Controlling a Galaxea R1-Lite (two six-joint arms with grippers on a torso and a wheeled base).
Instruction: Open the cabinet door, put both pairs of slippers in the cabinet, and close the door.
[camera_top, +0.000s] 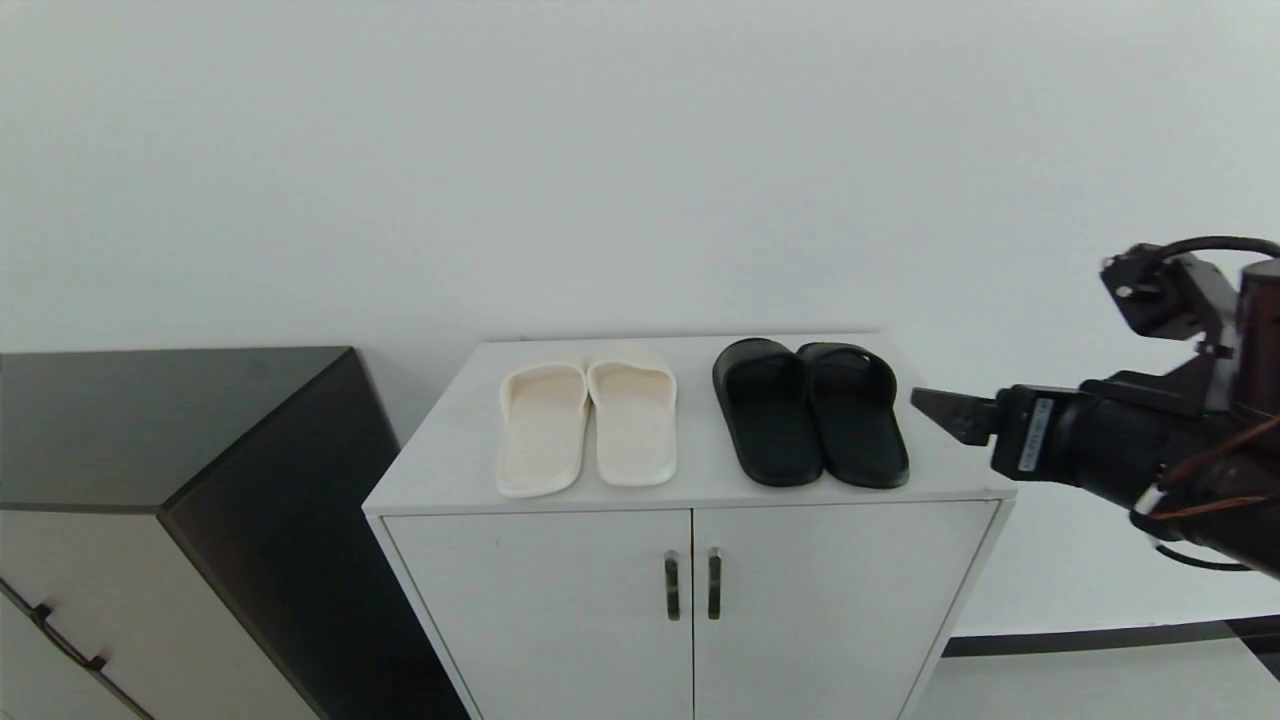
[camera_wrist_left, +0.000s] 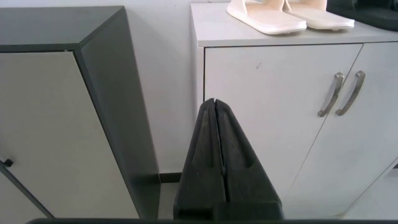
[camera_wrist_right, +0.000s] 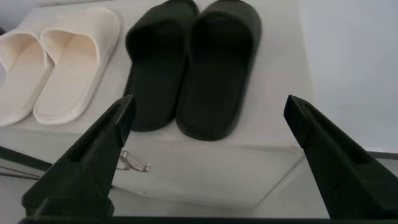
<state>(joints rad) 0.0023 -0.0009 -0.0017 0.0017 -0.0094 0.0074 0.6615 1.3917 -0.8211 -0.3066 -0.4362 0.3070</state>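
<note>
White cabinet shut, two pairs of slippers on top

The white cabinet (camera_top: 540, 600) has two doors, both shut, with two grey handles (camera_top: 672, 585) side by side in the middle. On its top sit the cream slippers (camera_top: 630, 420) on the left half and the black slippers (camera_top: 770, 420) on the right half. Each pair lies neatly, shoe touching shoe.

The right gripper (camera_top: 945, 413) hangs just off the right edge of the top, near the black pair, with its fingers wide apart. The left gripper (camera_wrist_left: 215, 109) is low, in front of the cabinet's left side, with its fingers pressed together.

A dark cabinet (camera_top: 200, 430) stands to the left. Behind is a plain white wall (camera_top: 640, 150).
</note>
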